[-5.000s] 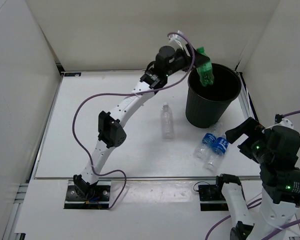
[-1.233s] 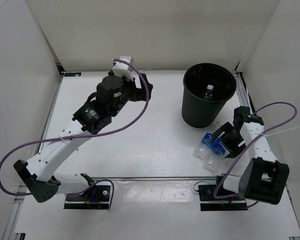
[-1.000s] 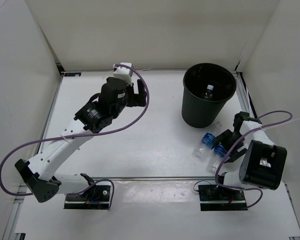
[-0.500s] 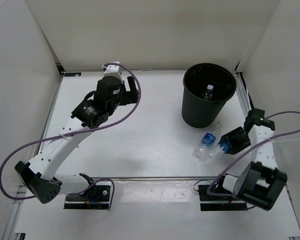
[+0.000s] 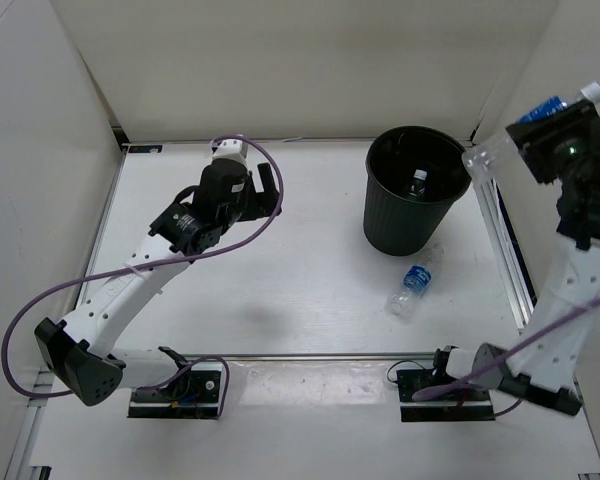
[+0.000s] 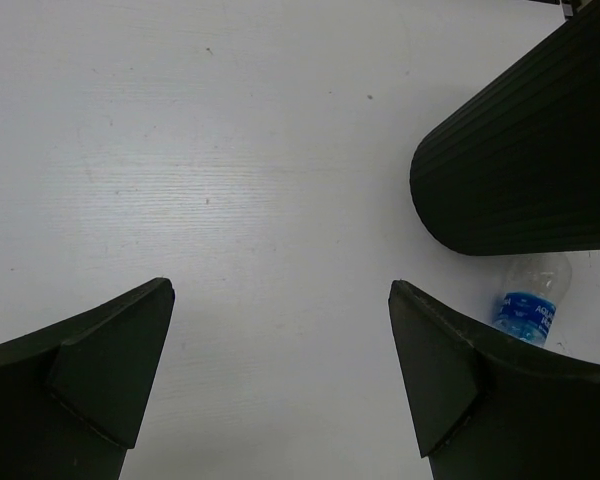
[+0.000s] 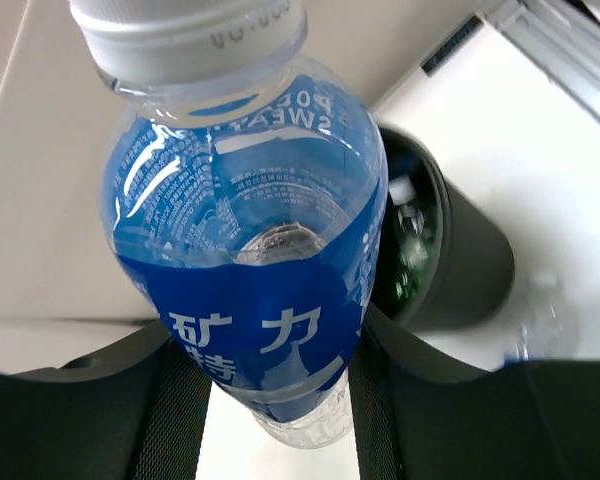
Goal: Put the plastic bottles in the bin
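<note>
as if to clear the rim of the tall bin, the right gripper holds a blue-labelled bottle high just right of it, fingers closed on its body, while the left gripper hangs wide open and empty, and a second bottle lies at the bin's foot.

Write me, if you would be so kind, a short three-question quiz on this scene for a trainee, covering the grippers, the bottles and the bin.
1. True or false: the left gripper is shut on a bottle.
2. What does the raised right gripper hold? A) a translucent green bottle B) a clear plastic bottle with a blue label and white cap C) nothing
3. How many bottles lie on the white table outside the round black plastic bin?

Key: 1. False; its jaws stand open and empty. 2. B. 3. One, a small clear blue-labelled bottle lying near the bin's base.
</note>
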{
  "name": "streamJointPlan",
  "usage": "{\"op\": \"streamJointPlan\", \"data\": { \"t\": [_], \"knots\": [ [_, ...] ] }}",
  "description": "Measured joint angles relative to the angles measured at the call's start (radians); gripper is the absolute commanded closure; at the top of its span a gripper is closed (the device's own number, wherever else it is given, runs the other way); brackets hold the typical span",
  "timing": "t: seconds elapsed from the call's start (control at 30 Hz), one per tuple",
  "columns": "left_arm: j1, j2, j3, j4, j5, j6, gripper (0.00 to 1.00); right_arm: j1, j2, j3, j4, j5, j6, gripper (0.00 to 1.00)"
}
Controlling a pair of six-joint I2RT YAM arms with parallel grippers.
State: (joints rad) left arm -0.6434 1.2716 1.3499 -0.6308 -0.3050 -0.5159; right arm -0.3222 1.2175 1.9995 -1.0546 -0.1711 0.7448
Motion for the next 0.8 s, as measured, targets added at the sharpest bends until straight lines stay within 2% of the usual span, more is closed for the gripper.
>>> {"op": "streamJointPlan", "data": {
  "t": [0.17, 0.23, 0.27, 0.3, 0.33, 0.43, 0.5, 0.67, 0.8],
  "knots": [
    [0.006, 0.000, 0.000, -0.023, 0.010, 0.000, 0.00, 0.109, 0.272, 0.108, 0.098, 0.070, -0.019, 0.53],
    [0.007, 0.000, 0.001, -0.036, 0.010, 0.000, 0.00, 0.169, 0.396, 0.126, 0.121, 0.108, -0.043, 0.31],
    [0.007, 0.000, 0.001, -0.043, 0.010, 0.000, 0.00, 0.200, 0.440, 0.125, 0.118, 0.124, -0.060, 0.23],
    [0.008, 0.000, 0.001, -0.049, 0.010, 0.000, 0.00, 0.227, 0.475, 0.122, 0.114, 0.137, -0.076, 0.04],
    [0.008, 0.000, 0.001, -0.055, 0.009, 0.000, 0.00, 0.256, 0.497, 0.111, 0.114, 0.148, -0.095, 0.00],
    [0.008, 0.000, 0.001, -0.066, 0.005, 0.000, 0.00, 0.327, 0.486, 0.057, 0.091, 0.208, -0.151, 0.00],
    [0.007, 0.000, 0.001, -0.070, 0.000, -0.003, 0.00, 0.342, 0.410, -0.008, 0.086, 0.246, -0.172, 0.00],
    [0.008, 0.005, 0.001, -0.073, -0.010, -0.012, 0.00, 0.227, 0.092, -0.208, 0.081, 0.304, -0.148, 0.00],
    [0.008, 0.030, 0.001, -0.073, -0.013, -0.016, 0.00, 0.170, -0.181, -0.504, 0.093, 0.285, -0.093, 0.00]
  ]
}}
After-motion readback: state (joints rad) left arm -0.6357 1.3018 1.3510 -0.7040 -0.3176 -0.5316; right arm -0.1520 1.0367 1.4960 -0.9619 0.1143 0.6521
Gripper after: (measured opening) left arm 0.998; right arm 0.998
